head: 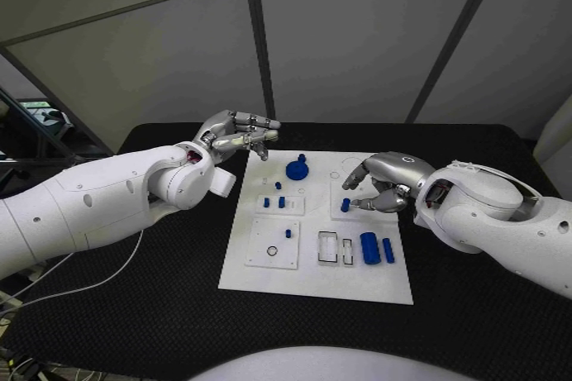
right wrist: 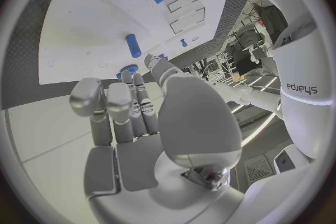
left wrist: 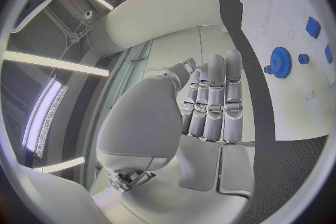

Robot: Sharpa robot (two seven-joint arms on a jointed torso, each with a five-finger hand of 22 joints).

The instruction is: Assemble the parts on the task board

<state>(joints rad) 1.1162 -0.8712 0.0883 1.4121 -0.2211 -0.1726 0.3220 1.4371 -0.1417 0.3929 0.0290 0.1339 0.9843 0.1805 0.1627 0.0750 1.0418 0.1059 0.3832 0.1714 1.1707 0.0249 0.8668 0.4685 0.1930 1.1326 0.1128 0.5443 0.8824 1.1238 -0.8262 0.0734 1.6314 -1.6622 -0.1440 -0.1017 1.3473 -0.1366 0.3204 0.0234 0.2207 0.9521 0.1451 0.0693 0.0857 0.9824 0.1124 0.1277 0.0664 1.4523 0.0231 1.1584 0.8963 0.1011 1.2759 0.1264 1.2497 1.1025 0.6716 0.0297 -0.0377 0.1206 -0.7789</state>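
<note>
Black bench (head: 143, 315), white board (head: 312, 278) lying lengthways, near to far, in the middle.

Nearest on the board: two empty rectangular slots (head: 335, 247), and just right of them a fat blue cylinder (head: 369, 248) and a thin blue bar (head: 388, 249), both lying flat, long axes near-to-far. Left of the slots, a small peg (head: 288, 231) and a ring mark.

Mid-board: two small pegs (head: 274, 202) on the left. On the right, a short blue peg (head: 345, 205), upright as far as I can tell.

Right hand (head: 383, 185) hovers over the board's right side, fingers curled down, part open, holding nothing I can see. That peg sits just off its fingertips, to their left and a touch nearer. My guess: this hand's reach is short, down and slightly left.

Far end: blue gear (head: 296, 169) with a knob beside it. Left hand (head: 242, 133) is raised at the board's far left corner, fingers loosely apart, empty. Gear lies right of it and a little nearer, well below.

Right hand is nearer the peg; left hand nearer the gear.
</note>
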